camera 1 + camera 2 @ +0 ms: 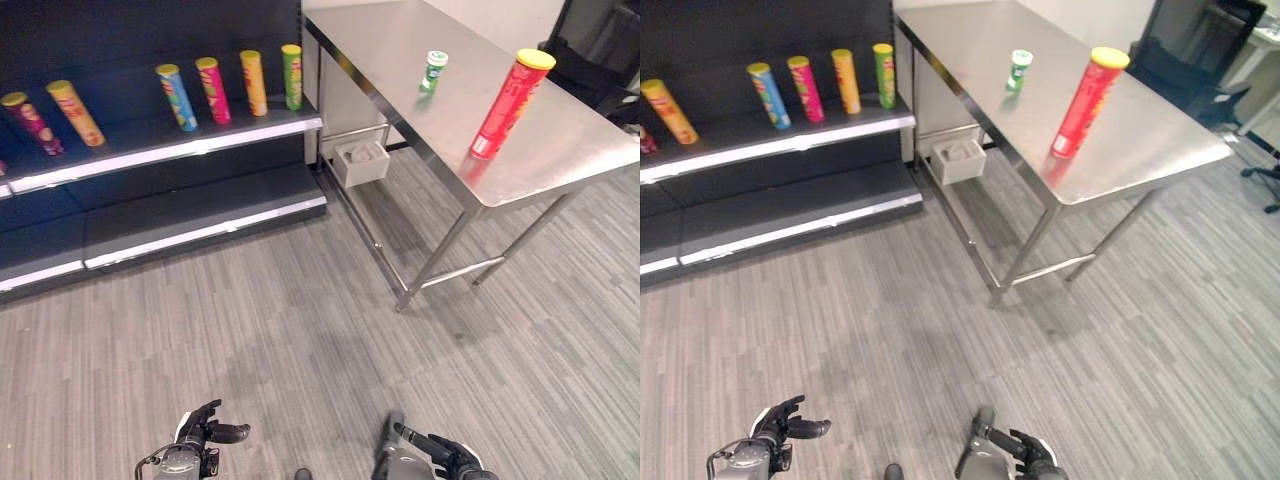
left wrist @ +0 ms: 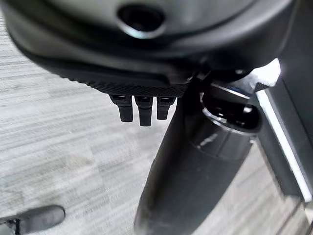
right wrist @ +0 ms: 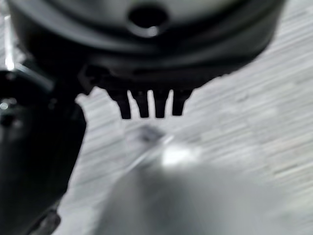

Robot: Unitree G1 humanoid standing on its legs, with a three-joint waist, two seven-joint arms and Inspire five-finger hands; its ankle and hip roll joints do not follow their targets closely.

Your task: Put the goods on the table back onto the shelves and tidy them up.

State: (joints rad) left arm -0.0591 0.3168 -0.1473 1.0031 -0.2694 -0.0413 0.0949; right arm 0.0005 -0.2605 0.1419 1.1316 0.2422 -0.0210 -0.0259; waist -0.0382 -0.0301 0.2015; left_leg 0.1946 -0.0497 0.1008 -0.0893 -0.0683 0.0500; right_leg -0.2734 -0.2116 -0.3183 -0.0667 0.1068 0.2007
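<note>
A tall red can with a yellow lid [image 1: 510, 103] stands near the front right of the steel table [image 1: 570, 135]. A small green bottle with a white cap [image 1: 433, 71] stands farther back on the table. The dark shelf unit [image 1: 150, 152] to the left carries several tall cans on its upper board, among them a blue one [image 1: 177, 97] and a green one [image 1: 292, 76]. My left hand [image 1: 207, 430] and right hand [image 1: 442, 456] hang low over the carpet, far from the table. Both are open and hold nothing; straight fingers [image 2: 140, 108] show in the left wrist view, and fingers [image 3: 146, 105] in the right.
A white box [image 1: 360, 162] sits on the floor under the table's far left end. The shelf's lower board [image 1: 200, 215] lies dark below the cans. A black office chair [image 1: 1200, 50] stands behind the table at the far right. Grey carpet [image 1: 300, 330] stretches between me and both.
</note>
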